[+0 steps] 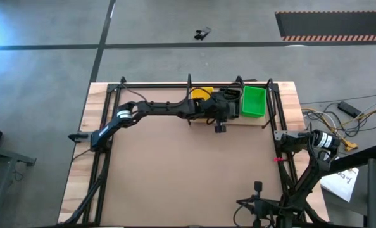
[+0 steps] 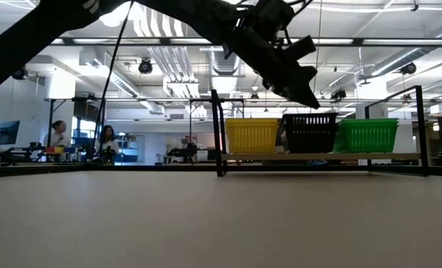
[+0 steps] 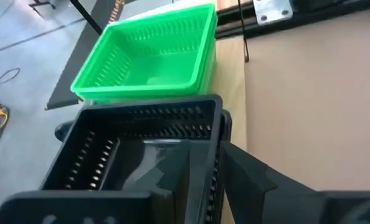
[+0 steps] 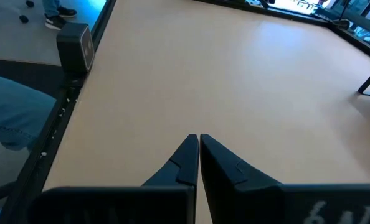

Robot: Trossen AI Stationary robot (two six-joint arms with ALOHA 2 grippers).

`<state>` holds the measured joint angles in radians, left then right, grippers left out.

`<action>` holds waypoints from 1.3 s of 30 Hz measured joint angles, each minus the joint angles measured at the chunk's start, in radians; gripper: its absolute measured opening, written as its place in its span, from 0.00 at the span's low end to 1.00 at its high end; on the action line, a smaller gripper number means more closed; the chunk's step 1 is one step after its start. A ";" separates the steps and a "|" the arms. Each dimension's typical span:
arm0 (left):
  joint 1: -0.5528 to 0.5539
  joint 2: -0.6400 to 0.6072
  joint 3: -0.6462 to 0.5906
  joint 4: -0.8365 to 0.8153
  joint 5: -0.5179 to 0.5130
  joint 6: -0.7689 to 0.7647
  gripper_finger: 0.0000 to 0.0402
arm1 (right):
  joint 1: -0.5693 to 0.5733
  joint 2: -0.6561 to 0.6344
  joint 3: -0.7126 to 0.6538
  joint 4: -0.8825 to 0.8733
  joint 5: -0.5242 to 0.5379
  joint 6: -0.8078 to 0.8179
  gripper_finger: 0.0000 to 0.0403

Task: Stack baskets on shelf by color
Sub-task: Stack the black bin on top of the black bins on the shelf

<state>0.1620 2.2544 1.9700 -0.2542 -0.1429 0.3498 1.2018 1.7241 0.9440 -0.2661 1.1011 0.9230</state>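
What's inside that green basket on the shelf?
The green basket looks empty: the left wrist view shows its bare floor and slotted walls. Whether more green baskets are nested beneath it cannot be told. The black basket sits beside it.

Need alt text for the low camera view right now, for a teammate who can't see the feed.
Three baskets sit side by side on the shelf: a yellow basket, a black basket and a green basket. The left gripper hangs just above the black one. Bare tabletop fills the foreground; people sit far off in the room behind.
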 joint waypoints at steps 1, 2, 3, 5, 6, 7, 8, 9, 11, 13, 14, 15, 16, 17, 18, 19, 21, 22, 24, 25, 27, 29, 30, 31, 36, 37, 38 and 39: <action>0.000 -0.002 0.003 -0.002 0.000 -0.001 0.18 | 0.000 0.000 0.000 0.000 0.000 0.000 0.02; 0.000 -0.004 0.007 -0.011 0.000 -0.002 0.17 | 0.000 0.000 0.000 0.000 0.000 0.000 0.02; -0.001 -0.004 0.009 -0.018 0.001 -0.002 0.17 | 0.000 0.000 0.000 0.000 0.000 0.000 0.02; -0.002 -0.004 0.010 -0.029 0.001 -0.001 0.18 | 0.000 0.000 0.000 0.000 0.000 0.000 0.02; -0.003 -0.004 0.010 -0.037 0.001 0.002 0.19 | 0.000 0.000 0.000 0.000 0.000 0.000 0.02; -0.004 -0.004 0.010 -0.048 0.000 0.005 0.20 | 0.000 0.000 0.000 0.000 0.000 0.000 0.02; -0.006 -0.005 0.010 -0.066 0.000 0.006 0.22 | 0.000 0.000 0.000 0.000 0.000 0.000 0.02; -0.006 -0.006 0.010 -0.084 0.000 0.007 0.23 | 0.000 0.000 0.000 0.000 0.000 0.000 0.02; -0.007 -0.006 0.008 -0.107 -0.022 0.007 0.25 | 0.000 0.000 0.000 0.000 0.000 -0.002 0.02; -0.007 0.000 0.004 -0.105 -0.046 0.007 0.24 | 0.000 0.000 0.000 -0.001 0.000 -0.006 0.02; -0.007 0.004 0.003 -0.096 -0.048 0.007 0.24 | 0.000 0.000 0.000 -0.001 0.000 -0.007 0.02; -0.007 0.011 0.003 -0.087 -0.048 0.007 0.22 | 0.000 0.000 0.000 -0.003 0.000 -0.007 0.02; -0.007 0.018 0.003 -0.070 -0.048 0.006 0.21 | 0.000 0.000 0.000 -0.006 0.001 -0.007 0.02; -0.006 0.025 0.002 -0.047 -0.048 0.006 0.19 | 0.000 0.000 0.000 -0.005 0.000 -0.006 0.02; -0.007 0.030 0.002 -0.028 -0.048 0.007 0.18 | 0.000 0.000 -0.001 -0.006 0.000 -0.003 0.02; -0.007 0.031 0.001 -0.008 -0.047 0.003 0.17 | 0.000 0.000 -0.001 -0.007 0.000 0.001 0.02; -0.011 0.032 0.001 0.043 -0.045 -0.002 0.14 | 0.000 0.000 -0.001 -0.007 0.000 0.005 0.02; -0.012 0.032 0.001 0.064 -0.044 -0.003 0.13 | 0.000 0.000 -0.001 -0.007 0.000 0.005 0.02; -0.013 0.031 0.001 0.090 -0.037 -0.004 0.11 | 0.000 0.000 -0.001 -0.008 0.000 0.005 0.02; -0.013 0.031 0.001 0.097 -0.035 -0.005 0.10 | 0.000 0.000 -0.001 -0.009 0.000 0.003 0.02; -0.013 0.031 0.001 0.107 -0.034 -0.011 0.09 | 0.000 0.000 -0.001 -0.009 0.000 0.002 0.02; -0.013 0.031 0.001 0.110 -0.034 -0.022 0.08 | 0.000 0.000 -0.001 -0.009 0.000 0.003 0.02; -0.014 0.029 0.001 0.100 -0.034 -0.023 0.07 | 0.000 0.000 -0.001 -0.009 0.000 0.006 0.02; -0.016 0.021 0.001 0.074 -0.035 -0.023 0.07 | 0.000 0.000 -0.001 -0.009 0.000 0.009 0.02; -0.035 -0.014 0.014 -0.036 -0.035 0.008 0.07 | 0.000 0.000 -0.002 -0.012 0.000 0.007 0.02; -0.035 -0.015 0.013 -0.042 -0.048 0.018 0.07 | 0.000 0.000 -0.002 -0.013 0.000 0.002 0.02; -0.035 -0.015 0.009 -0.044 -0.065 0.027 0.07 | 0.000 0.000 -0.002 -0.014 0.000 0.000 0.02; -0.033 -0.009 0.005 -0.050 -0.081 0.030 0.07 | 0.000 0.000 -0.002 -0.014 0.001 -0.001 0.02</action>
<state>0.1289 2.2455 1.9747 -0.3046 -0.2239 0.3799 1.2015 1.7237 0.9424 -0.2800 1.1019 0.9218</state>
